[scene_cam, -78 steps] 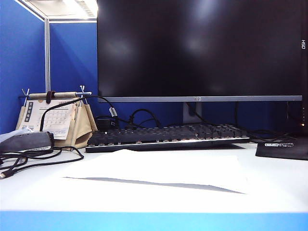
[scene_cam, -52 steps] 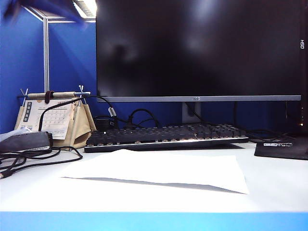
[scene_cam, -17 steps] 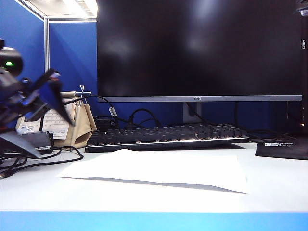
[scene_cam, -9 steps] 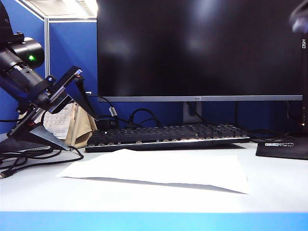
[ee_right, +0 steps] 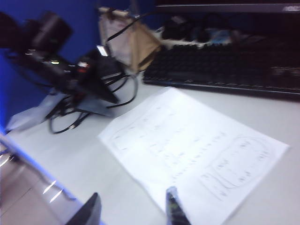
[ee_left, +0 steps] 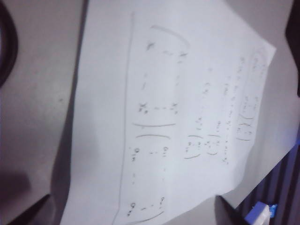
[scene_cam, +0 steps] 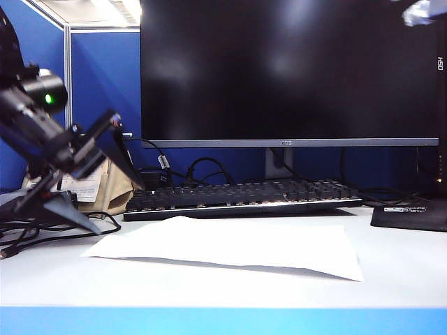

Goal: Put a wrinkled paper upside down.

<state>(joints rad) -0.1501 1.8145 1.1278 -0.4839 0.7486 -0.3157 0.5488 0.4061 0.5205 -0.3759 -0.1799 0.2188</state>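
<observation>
The wrinkled paper [scene_cam: 223, 246] lies flat on the white desk in front of the keyboard, its near edge slightly lifted. The left wrist view shows faint handwriting on its upper face [ee_left: 178, 108]. My left gripper [scene_cam: 120, 209] hangs open just beyond the paper's left corner, tilted down toward it. Its two dark fingers sit apart over the sheet [ee_left: 133, 220] with nothing between them. My right gripper [ee_right: 132, 213] is open and empty, high above the paper's near edge [ee_right: 197, 145]. In the exterior view it is only a blur [scene_cam: 421, 11] at the top right.
A black keyboard [scene_cam: 244, 197] and a large monitor [scene_cam: 290, 70] stand behind the paper. A beige desk calendar [scene_cam: 115, 185] and tangled cables [scene_cam: 42, 227] crowd the left side. A black pad [scene_cam: 412, 215] lies at the right. The desk's blue front edge [scene_cam: 223, 321] is close.
The left arm came in from the left and now sits lower, its open fingers pointing at the paper's left corner. A blur of the right arm appeared at the top right. The paper has not moved.
</observation>
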